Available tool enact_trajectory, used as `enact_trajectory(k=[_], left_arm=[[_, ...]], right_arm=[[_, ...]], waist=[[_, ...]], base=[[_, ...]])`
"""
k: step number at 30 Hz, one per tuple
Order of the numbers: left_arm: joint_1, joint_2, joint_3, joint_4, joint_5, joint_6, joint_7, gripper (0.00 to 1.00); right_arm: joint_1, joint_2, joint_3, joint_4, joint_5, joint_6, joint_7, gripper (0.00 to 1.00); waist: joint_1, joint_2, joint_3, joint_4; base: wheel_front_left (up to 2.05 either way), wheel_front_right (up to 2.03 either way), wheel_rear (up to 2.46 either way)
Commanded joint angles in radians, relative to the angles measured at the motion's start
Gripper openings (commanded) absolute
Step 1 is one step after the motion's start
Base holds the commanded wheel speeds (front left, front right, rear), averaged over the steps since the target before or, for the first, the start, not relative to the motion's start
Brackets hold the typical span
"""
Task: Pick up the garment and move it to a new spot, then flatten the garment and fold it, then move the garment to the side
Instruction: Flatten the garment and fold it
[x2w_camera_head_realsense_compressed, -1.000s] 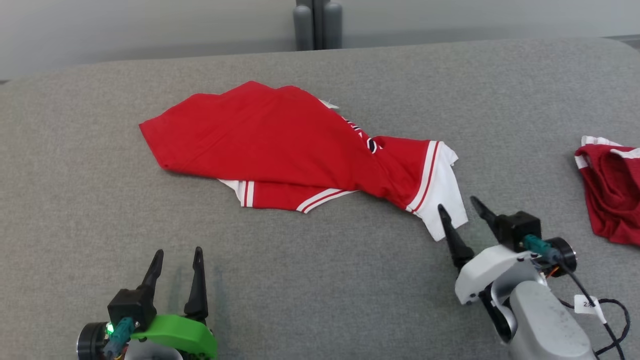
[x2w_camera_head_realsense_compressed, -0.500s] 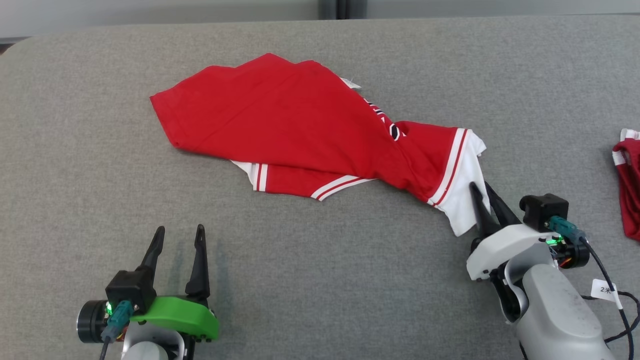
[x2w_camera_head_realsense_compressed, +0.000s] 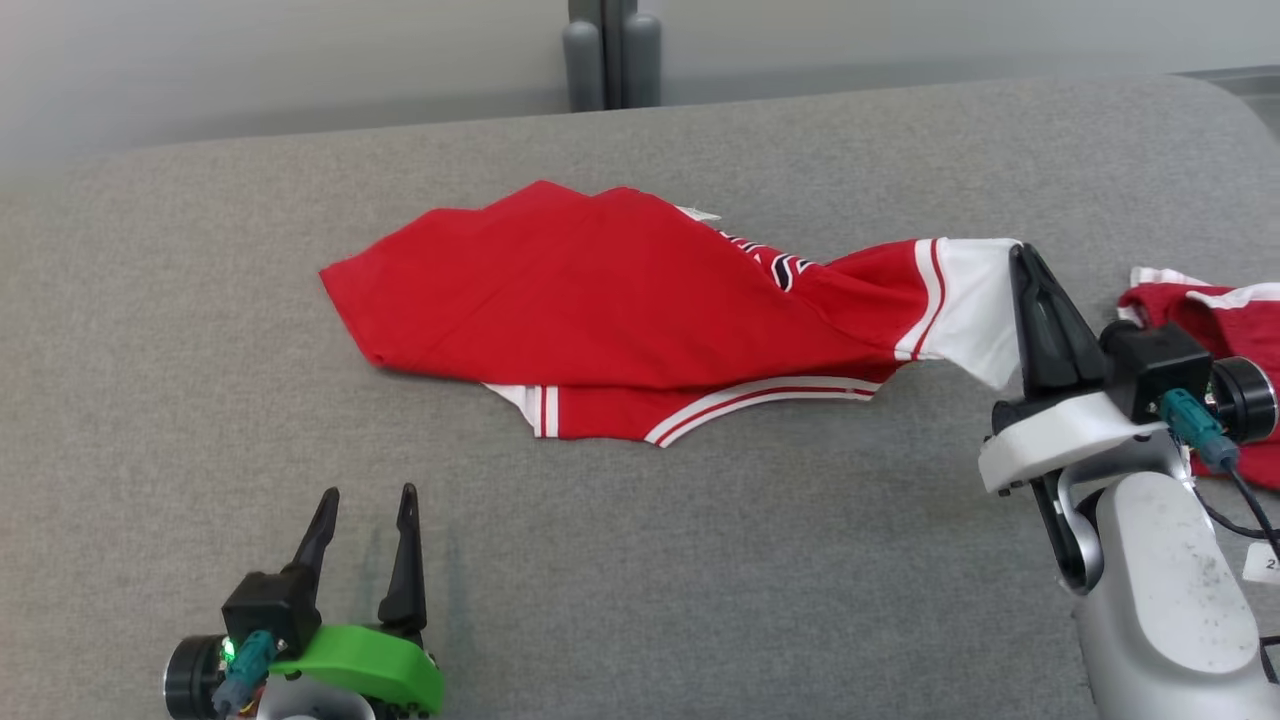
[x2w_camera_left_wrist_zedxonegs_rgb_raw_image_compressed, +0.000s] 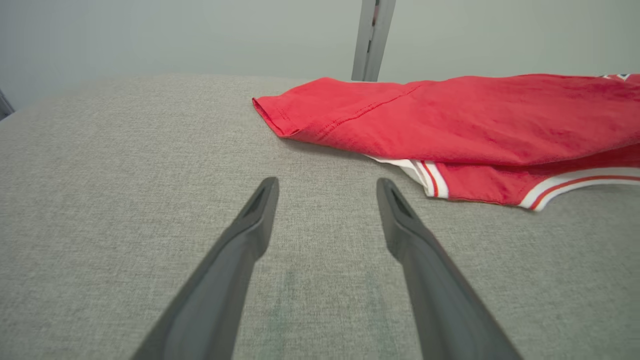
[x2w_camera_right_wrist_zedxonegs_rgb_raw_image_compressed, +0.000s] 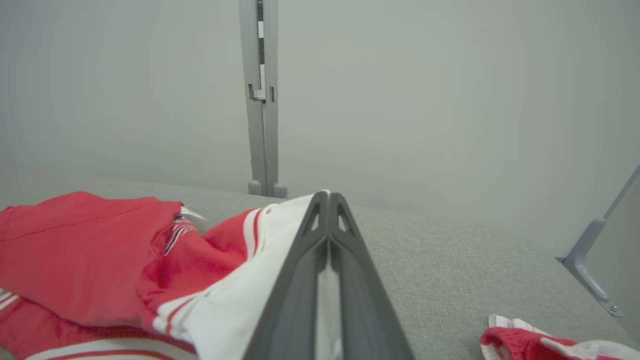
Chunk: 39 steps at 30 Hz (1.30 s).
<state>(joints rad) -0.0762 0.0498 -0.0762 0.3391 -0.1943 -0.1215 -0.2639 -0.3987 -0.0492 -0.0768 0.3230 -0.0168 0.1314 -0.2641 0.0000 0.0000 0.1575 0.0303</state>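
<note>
The garment (x2w_camera_head_realsense_compressed: 600, 295) is a red shirt with white striped cuffs, lying crumpled across the middle of the grey cushion (x2w_camera_head_realsense_compressed: 700, 560). Its white sleeve end (x2w_camera_head_realsense_compressed: 965, 305) is lifted off the surface, pinched by my right gripper (x2w_camera_head_realsense_compressed: 1020, 255), which is shut on it. In the right wrist view the closed right gripper (x2w_camera_right_wrist_zedxonegs_rgb_raw_image_compressed: 327, 197) holds the white cloth (x2w_camera_right_wrist_zedxonegs_rgb_raw_image_compressed: 240, 305) with the garment (x2w_camera_right_wrist_zedxonegs_rgb_raw_image_compressed: 80, 250) trailing left. My left gripper (x2w_camera_head_realsense_compressed: 365, 500) rests open near the front left, short of the garment. In the left wrist view the open left gripper (x2w_camera_left_wrist_zedxonegs_rgb_raw_image_compressed: 327, 185) points at the garment (x2w_camera_left_wrist_zedxonegs_rgb_raw_image_compressed: 450, 120).
A second red and white garment (x2w_camera_head_realsense_compressed: 1220, 320) lies at the right edge, just behind my right wrist, and shows as the other garment (x2w_camera_right_wrist_zedxonegs_rgb_raw_image_compressed: 540, 345) in the right wrist view. A grey post (x2w_camera_head_realsense_compressed: 600, 55) stands behind the cushion's far edge.
My right gripper closed on the white sleeve end and lifted it up and to the right, pulling that side of the garment taut. The head camera shifted. The left gripper stayed put.
</note>
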Motion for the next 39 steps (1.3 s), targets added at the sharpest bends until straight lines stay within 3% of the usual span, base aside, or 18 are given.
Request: enact_trajectory(k=[1,3,4,5,12,21,30,39], left_arm=[[0.016,0.003,-0.002,0.004,-0.01,0.008,0.0,1.0],[0.026,0.003,-0.006,0.007,-0.012,0.008,0.0,1.0],[0.031,0.003,-0.008,0.008,-0.012,0.011,0.0,1.0],[0.034,0.003,-0.008,0.009,-0.013,0.012,0.0,1.0],[0.041,0.003,-0.01,0.013,-0.003,0.013,0.0,1.0],[-0.07,0.003,-0.057,0.025,0.02,-0.001,0.0,1.0],[-0.377,0.027,-0.142,0.182,0.027,-0.01,0.0,1.0],[-0.722,0.091,-0.276,0.458,-0.079,-0.01,0.035,1.0]], right_arm=[[0.029,-0.003,0.009,-0.023,-0.021,-0.002,0.0,0.0],[0.06,-0.004,0.018,-0.055,-0.043,-0.002,0.0,0.03],[0.087,-0.004,0.023,-0.05,-0.057,-0.002,0.0,0.75],[0.107,-0.003,0.034,-0.041,-0.063,-0.002,0.0,1.0],[0.206,-0.004,0.114,0.052,0.01,-0.002,0.0,1.0],[0.169,-0.004,0.135,0.058,0.072,-0.002,0.0,1.0],[0.103,-0.003,0.18,0.022,0.096,-0.002,0.0,1.0],[0.06,-0.003,0.218,-0.006,0.126,-0.002,0.0,1.0]], waist=[[0.0,0.0,-0.038,-0.036],[0.0,0.0,-0.048,-0.044],[0.0,0.0,-0.054,-0.047],[0.0,0.0,-0.057,-0.05],[0.0,0.0,-0.057,-0.06],[0.0,0.0,0.001,-0.1],[0.0,0.0,0.121,-0.179],[0.0,0.0,0.226,-0.24]], base=[[0.0,0.0,0.0],[0.0,0.0,0.0],[0.0,0.0,0.0],[0.0,0.0,0.0],[0.0,0.0,0.0],[0.0,0.0,0.0],[0.0,0.0,0.0],[0.0,0.0,0.0]])
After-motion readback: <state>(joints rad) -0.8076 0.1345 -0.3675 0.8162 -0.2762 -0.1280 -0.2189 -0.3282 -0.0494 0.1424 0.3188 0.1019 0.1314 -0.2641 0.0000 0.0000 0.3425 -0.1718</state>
